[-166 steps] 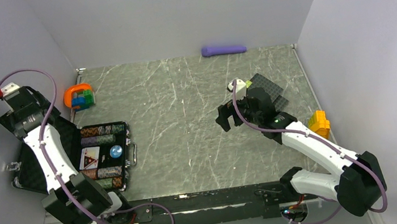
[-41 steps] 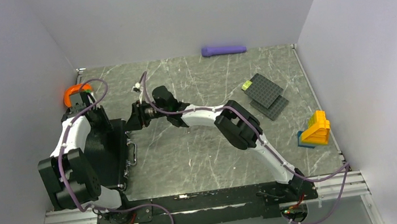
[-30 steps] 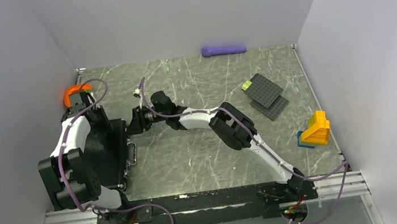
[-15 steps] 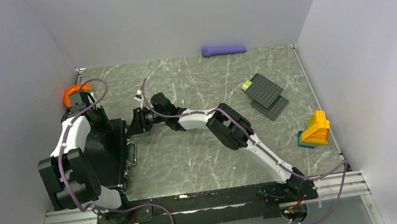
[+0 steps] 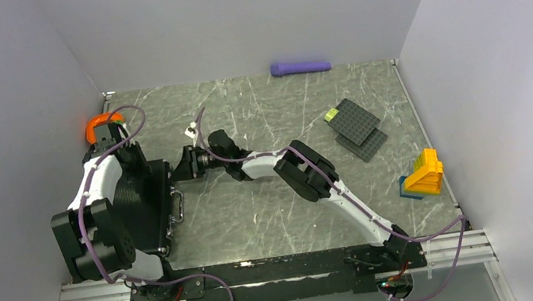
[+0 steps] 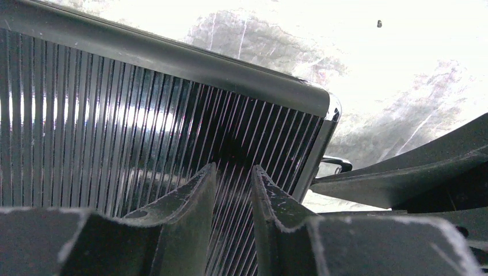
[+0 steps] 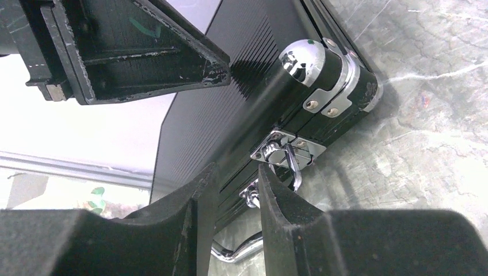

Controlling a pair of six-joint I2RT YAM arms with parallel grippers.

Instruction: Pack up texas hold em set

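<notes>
The black case (image 5: 144, 208) of the texas hold em set lies shut at the table's left; chips and cards are hidden inside. My left gripper (image 5: 129, 158) rests over the far part of the ribbed lid (image 6: 115, 115), and its jaws (image 6: 232, 172) stand a narrow gap apart with nothing between them. My right gripper (image 5: 177, 167) reaches in from the right to the case's front side. Its jaws (image 7: 237, 172) are also narrowly apart, just beside the chrome latch (image 7: 285, 152), gripping nothing. The chrome handle (image 5: 178, 205) sticks out below it.
An orange ring toy (image 5: 101, 125) sits behind the case by the left wall. A purple cylinder (image 5: 301, 66) lies at the back edge. Black studded plates (image 5: 356, 128) and a yellow and blue block (image 5: 423, 172) are on the right.
The case, open several seconds ago, is now shut with the left gripper on its lid. Over the last second the right gripper has shifted a little beside the latch and its jaws have narrowed slightly.
</notes>
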